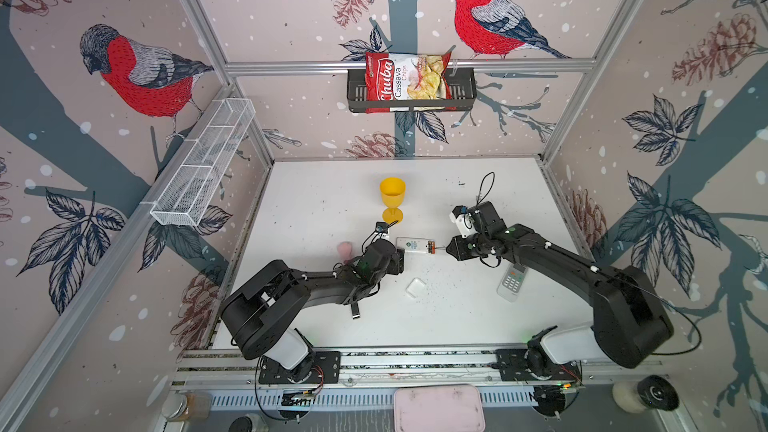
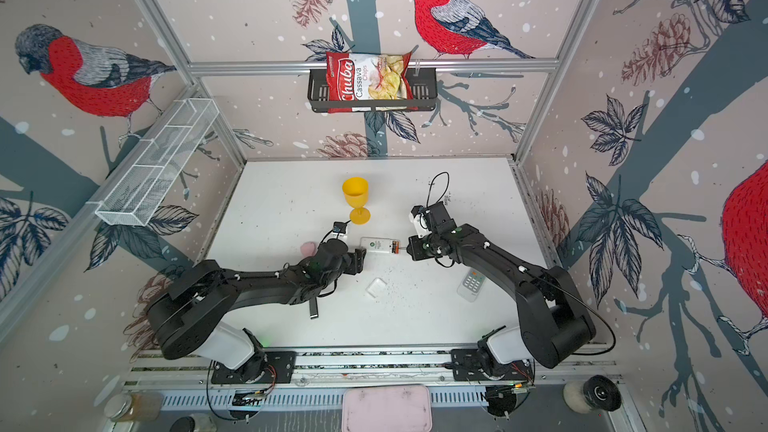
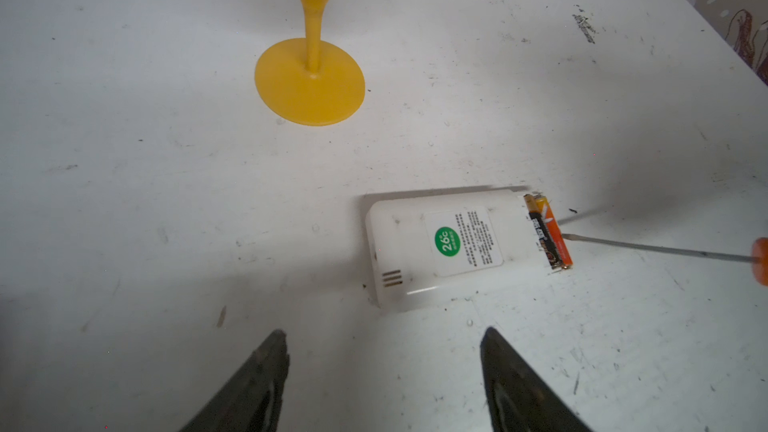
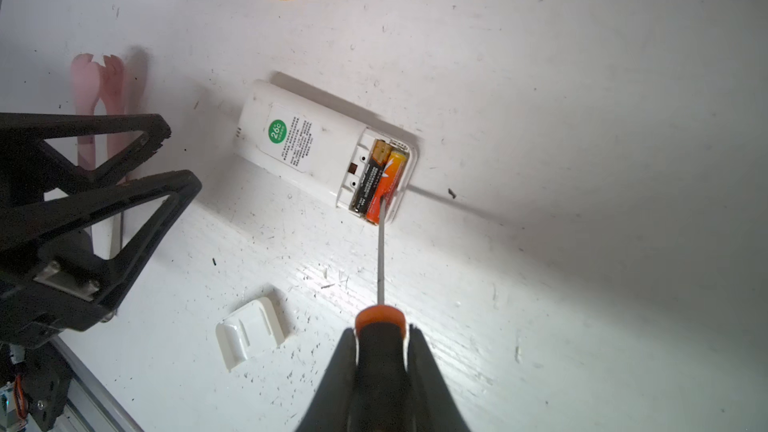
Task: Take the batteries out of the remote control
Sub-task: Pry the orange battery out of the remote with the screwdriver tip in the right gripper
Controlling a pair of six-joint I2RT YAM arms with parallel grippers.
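Right gripper (image 4: 381, 332) is clamped on the screwdriver (image 4: 380, 268) handle, with the tip at the end of the orange battery, coming in from the remote's three o'clock in a top view. Both batteries (image 4: 384, 178) sit in the open bay of the remote (image 4: 257, 118), and the cover (image 4: 249, 332) lies off toward six. Left gripper (image 3: 384, 342) sits at nine o'clock, jaws apart, holding nothing. Looks like the prying step. Next it wants a gentle lever under that battery, with the left steadying the body.
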